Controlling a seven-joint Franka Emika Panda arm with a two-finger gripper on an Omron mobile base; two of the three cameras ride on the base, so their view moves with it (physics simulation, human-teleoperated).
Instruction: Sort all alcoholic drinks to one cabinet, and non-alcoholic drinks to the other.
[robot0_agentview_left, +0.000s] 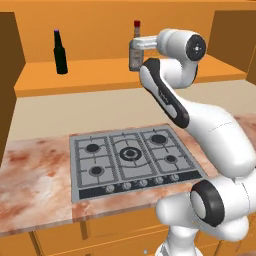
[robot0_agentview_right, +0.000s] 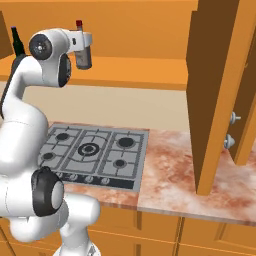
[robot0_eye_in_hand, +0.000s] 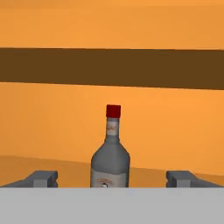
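On the orange cabinet shelf (robot0_agentview_left: 90, 80) above the hob, two glass bottles stand upright and well apart. To the left is the slim dark green-black beer bottle with a purple cap (robot0_agentview_left: 60, 52). To the right is the squat grey glass bottle with a red cap (robot0_agentview_left: 135, 50), resting on its base on the same shelf.

The claw (robot0_eye_in_hand: 111, 178) is level with the grey bottle and stands released: in the hand view its two grey fingertips (robot0_eye_in_hand: 41, 178) sit wide on either side of the bottle body, with clear space between each tip and the glass. Nothing is grasped.

Judged step: placement of the second alcoholic drink beside the first, with the bottle set down and let go. Both alcoholic drinks appear sorted into this cabinet.

Next move calls for a straight withdrawal of the claw away from the shelf, without sideways drift, so that neither fingertip clips the bottle and tips it. The non-alcoholic drinks then need to be located and taken to the other cabinet.

Below, the grey five-burner gas hob (robot0_agentview_left: 131, 160) sits in the marbled reddish bench (robot0_agentview_left: 35, 185).
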